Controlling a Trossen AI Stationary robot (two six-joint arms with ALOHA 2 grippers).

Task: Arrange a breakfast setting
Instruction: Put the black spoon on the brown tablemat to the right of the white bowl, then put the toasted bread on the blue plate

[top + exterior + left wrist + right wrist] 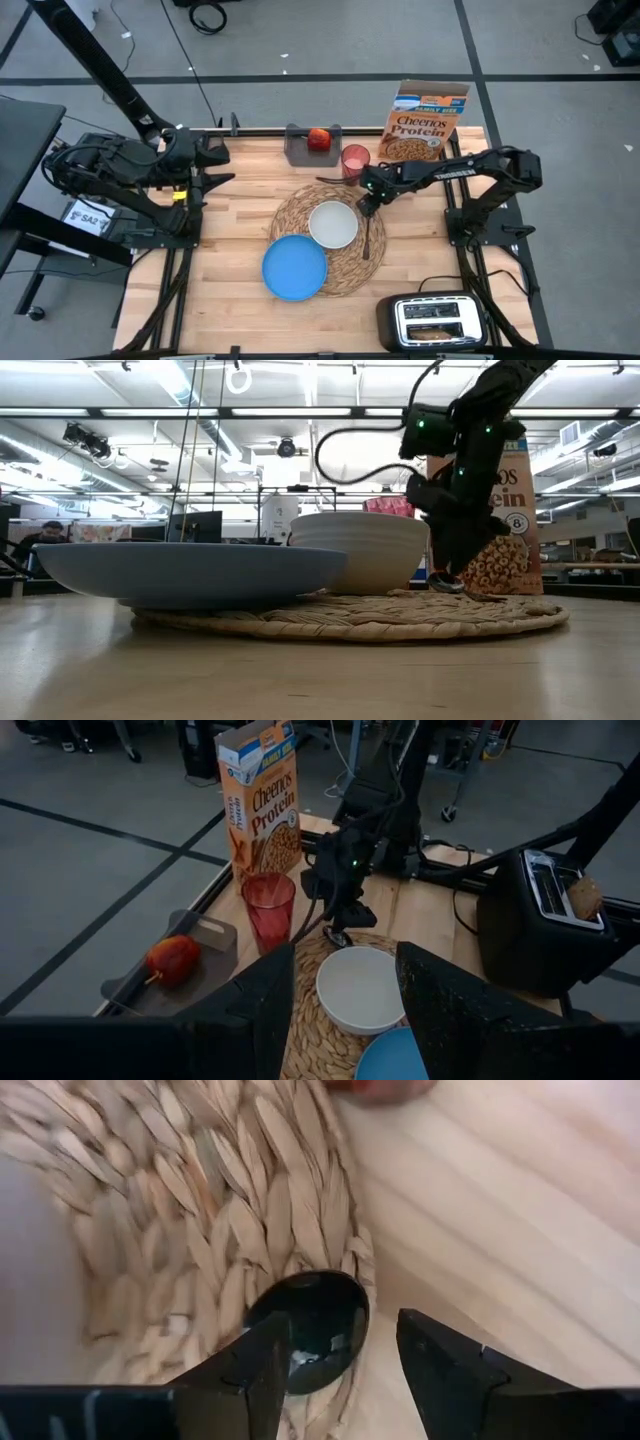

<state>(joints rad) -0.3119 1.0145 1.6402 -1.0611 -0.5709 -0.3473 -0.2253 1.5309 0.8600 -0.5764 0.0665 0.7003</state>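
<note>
A: Right gripper (366,205) hangs low over the right edge of the placemat (326,240), fingers part-way apart, straddling the bowl of the metal spoon (312,1330). Nothing clamped that I can see; the spoon lies flat on the weave.

B: Spoon position?

A: On the mat, just right of the white bowl (333,223), handle running toward the near side (367,238). Its rounded end sits at the mat's rim, beside bare table (235,200).

B: Bowl and plate?

A: Bowl on the mat, roughly centred. Blue plate (295,267) overlaps the mat's near-left edge, touching or almost touching the bowl.

B: Far side?

A: Red cup (355,160) stands upright just beyond the mat, close to the right arm's wrist. Cheerios Protein box (425,122) upright at the far right edge. Red apple (318,138) sits on the grey tray (297,146), left of the cup.

B: Toast?

A: Slice in the toaster (433,320), near right corner; toast (584,897) pokes from a slot.

B: Left arm?

A: Left gripper (222,165) parked at the far left of the table, fingers part open, empty.
</note>
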